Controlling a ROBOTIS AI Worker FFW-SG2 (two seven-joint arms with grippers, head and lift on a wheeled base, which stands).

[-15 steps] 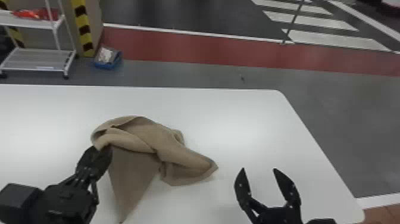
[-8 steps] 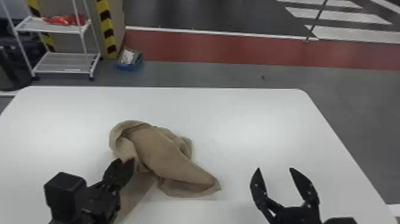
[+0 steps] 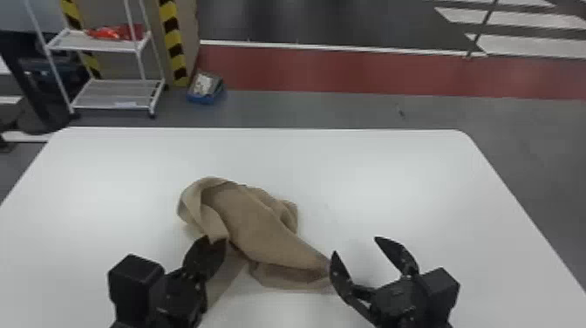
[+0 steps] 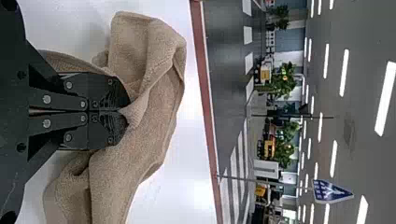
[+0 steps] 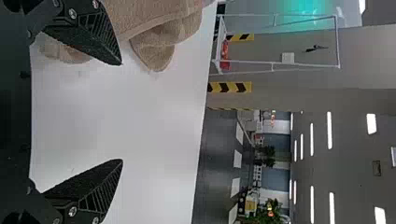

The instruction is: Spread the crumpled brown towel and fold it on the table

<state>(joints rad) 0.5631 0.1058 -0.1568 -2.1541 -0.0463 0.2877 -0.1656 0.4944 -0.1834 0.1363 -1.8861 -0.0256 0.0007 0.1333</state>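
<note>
In the head view, the brown towel (image 3: pixel 253 222) lies crumpled on the table (image 3: pixel 392 174), its long axis slanting from a rounded fold, far and left, to a tapered end pointing near and right. The left gripper (image 3: pixel 216 240) is at the towel's near-left side, the right gripper (image 3: pixel 356 245) just beside its tapered end.

In the left wrist view, the left gripper (image 4: pixel 126 112) pinches a towel fold.

In the right wrist view, the right gripper (image 5: pixel 121 112) is spread wide, one finger near the towel.

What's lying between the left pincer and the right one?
The head view shows the brown towel there: the left pincer grips it, and its folded end lies beside the open right pincer. I can't tell whether they touch.
</note>
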